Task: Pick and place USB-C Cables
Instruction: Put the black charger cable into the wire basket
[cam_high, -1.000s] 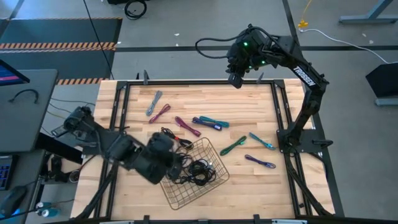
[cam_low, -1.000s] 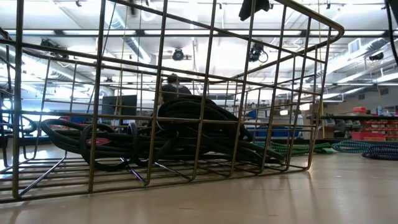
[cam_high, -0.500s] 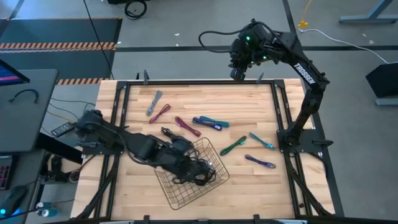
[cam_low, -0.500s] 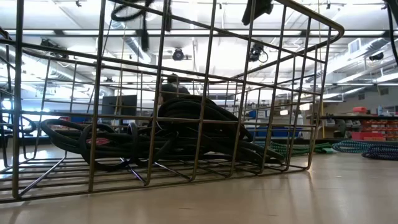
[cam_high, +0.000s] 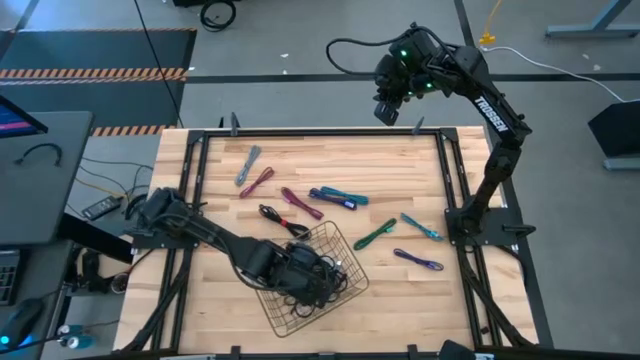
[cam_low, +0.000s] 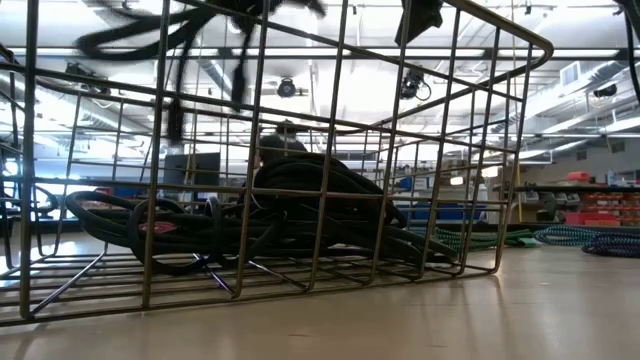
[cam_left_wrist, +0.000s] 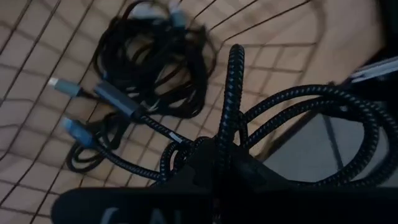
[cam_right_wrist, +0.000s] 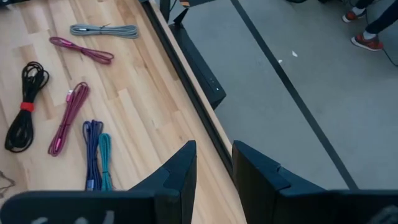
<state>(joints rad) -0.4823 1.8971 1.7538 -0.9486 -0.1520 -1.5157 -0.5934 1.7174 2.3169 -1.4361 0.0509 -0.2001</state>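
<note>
- So the left gripper is sitting right over the wire mesh basket, fingers clamped tight on a black braided cable whose loops stick out past them in the left wrist view.
- Straight beyond those fingers is the pile of black cables already lying on the basket floor, so the held one hangs right over its drop spot. My guess is the next move is lowering it further, then letting go.
- In the low view the carried cable shows as dark loops high above the pile, clear of it, not touching.
- The right gripper is parked way off past the far edge of the bench, fingers partly apart with nothing in them. Left arm is obviously the one in play.
- Still out on the wood: a tied black coil just beside the basket's far rim, plus coloured cables such as the green one and a purple one.
- Bench is pale butcher-block inside a black frame; grey workshop floor around it, ceiling lights and shelving behind.
</note>
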